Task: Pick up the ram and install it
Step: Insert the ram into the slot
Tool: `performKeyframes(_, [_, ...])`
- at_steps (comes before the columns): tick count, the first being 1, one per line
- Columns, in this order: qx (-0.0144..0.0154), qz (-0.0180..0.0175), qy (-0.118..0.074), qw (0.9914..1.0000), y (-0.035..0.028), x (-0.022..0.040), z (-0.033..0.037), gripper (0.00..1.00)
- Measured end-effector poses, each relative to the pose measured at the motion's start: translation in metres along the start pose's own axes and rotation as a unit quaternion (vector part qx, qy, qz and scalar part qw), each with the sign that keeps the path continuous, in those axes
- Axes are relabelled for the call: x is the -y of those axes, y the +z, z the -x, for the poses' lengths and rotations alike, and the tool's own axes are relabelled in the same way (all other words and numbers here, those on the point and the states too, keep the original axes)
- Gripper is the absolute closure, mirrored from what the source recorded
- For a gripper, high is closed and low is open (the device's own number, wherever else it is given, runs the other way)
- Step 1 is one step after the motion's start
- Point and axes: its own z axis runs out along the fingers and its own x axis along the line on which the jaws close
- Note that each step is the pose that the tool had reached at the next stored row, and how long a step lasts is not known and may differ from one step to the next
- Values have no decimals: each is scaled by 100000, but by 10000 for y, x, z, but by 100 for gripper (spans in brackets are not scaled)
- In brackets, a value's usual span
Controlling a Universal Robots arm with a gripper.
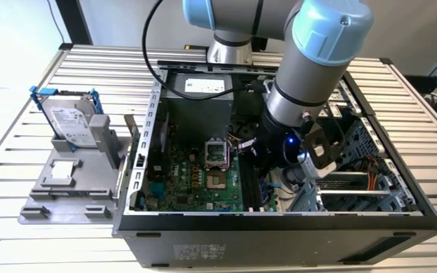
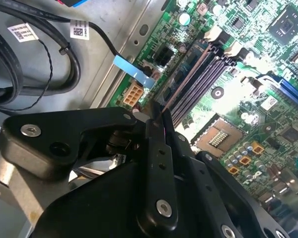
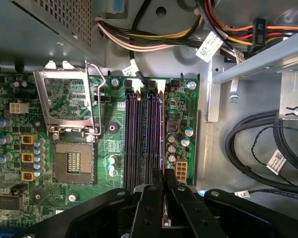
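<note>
In the exterior view, a grey and pale-blue arm [image 1: 309, 74] reaches down into an open black metal case [image 1: 279, 227] lying on a slatted metal table [image 1: 21, 187]. The green board [image 1: 196, 176] lies flat on the case floor, its silver socket frame [image 1: 216, 152] standing open. The gripper [image 1: 260, 156] hangs low over the long black slots [image 1: 250, 190] beside the socket. Outside the case, toward the exterior view's left, a grey plastic stand [image 1: 74, 187] carries a silver drive [image 1: 70, 122] in a blue-edged bracket and a small square silver plate [image 1: 64, 169].

In the second wrist view, the matte black fingers [image 2: 156, 148], with round screw heads, are pressed close together around a thin edge, the ram [image 2: 163, 130], whose dark sliver shows between them. It points toward the near end of the slots [image 2: 198, 79], which have white latches at the far end. Black cables [image 2: 35, 64] curve over bare grey sheet metal.

In the first wrist view, the gripper [image 3: 163, 186] is closed on the ram [image 3: 164, 210], a reddish-brown strip edge-on between the fingers, right above the outermost slot [image 3: 156, 139], next to the row of round capacitors [image 3: 173, 144]. This view looks straight down on four parallel slots, the hinged socket frame [image 3: 69, 101] and the gold-pinned socket [image 3: 73, 161]. Coloured wire bundles [image 3: 154, 37] run along the case wall.
</note>
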Motion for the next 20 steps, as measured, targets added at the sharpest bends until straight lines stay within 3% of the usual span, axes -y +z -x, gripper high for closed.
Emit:
performKeyframes(8, [2,-3,1,100000,9,-2,0,100])
performKeyframes(12, [2,-144,153,100000,-23,-7,-1,100])
performKeyframes(20, [31,-142,1910,99982,-25,-9,-18,100])
